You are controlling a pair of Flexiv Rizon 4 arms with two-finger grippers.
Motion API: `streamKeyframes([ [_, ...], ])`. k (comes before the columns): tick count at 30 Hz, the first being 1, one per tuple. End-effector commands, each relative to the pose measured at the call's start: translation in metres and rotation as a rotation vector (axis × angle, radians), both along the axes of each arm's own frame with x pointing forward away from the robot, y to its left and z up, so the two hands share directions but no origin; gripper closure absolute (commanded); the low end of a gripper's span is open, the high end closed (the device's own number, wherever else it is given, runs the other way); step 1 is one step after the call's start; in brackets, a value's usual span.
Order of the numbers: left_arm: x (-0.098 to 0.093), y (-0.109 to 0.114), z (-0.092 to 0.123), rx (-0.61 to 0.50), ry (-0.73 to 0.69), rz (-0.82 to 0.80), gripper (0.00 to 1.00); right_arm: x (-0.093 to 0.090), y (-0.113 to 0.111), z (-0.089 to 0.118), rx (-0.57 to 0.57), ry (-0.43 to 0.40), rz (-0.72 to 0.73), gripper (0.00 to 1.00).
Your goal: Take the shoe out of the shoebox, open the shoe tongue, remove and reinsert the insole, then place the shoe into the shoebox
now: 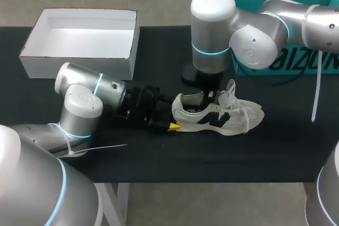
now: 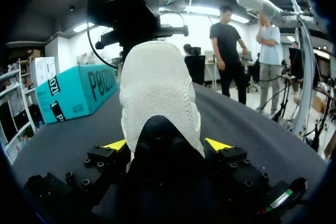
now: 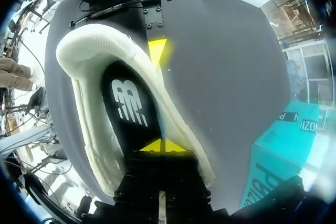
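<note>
A white sneaker [image 1: 220,116] with dark side panels lies on the black table, toe to the right, its tongue [image 1: 231,90] standing up. My left gripper [image 2: 167,145] is shut on the sneaker's heel [image 2: 157,93], one yellow fingertip [image 1: 174,126] on each side. My right arm [image 1: 254,41] comes down over the shoe's opening. Its gripper [image 3: 160,145] is shut, with its tips inside the shoe on the black insole [image 3: 128,111]. Whether those tips pinch the insole, I cannot tell. The white shoebox [image 1: 79,59] stands open at the back left with nothing in it.
A teal carton [image 1: 318,62] stands at the back right behind my right arm. The right arm's round wrist [image 1: 197,75] sits just behind the shoe. Bare black tabletop [image 1: 212,157] lies in front of the shoe.
</note>
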State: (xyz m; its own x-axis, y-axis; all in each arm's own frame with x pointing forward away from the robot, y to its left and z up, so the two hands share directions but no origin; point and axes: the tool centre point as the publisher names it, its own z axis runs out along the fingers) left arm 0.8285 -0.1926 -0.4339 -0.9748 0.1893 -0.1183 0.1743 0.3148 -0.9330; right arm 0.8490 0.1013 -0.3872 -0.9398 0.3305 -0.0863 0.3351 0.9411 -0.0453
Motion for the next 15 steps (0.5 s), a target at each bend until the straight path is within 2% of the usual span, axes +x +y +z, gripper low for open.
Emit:
streamKeyframes([
  [1, -0.0007, -0.0011, -0.0029, 0.002, -0.001, 0.000, 1.00, 0.0037, 0.0023, -0.0061, 0.001, 0.017, 0.000, 0.81],
  [4, -0.0007, -0.0011, -0.0029, 0.002, -0.001, 0.000, 1.00, 0.0034, 0.0023, -0.0066, 0.000, 0.018, 0.001, 0.67],
  [8, -0.0007, -0.0011, -0.0029, 0.002, -0.001, 0.000, 1.00, 0.0030, 0.0020, -0.0065, 0.003, 0.016, 0.003, 0.63],
  [15, -0.0007, -0.0011, -0.0029, 0.002, -0.001, 0.000, 1.00, 0.0017, 0.0018, -0.0124, 0.000, 0.023, 0.007, 0.63],
])
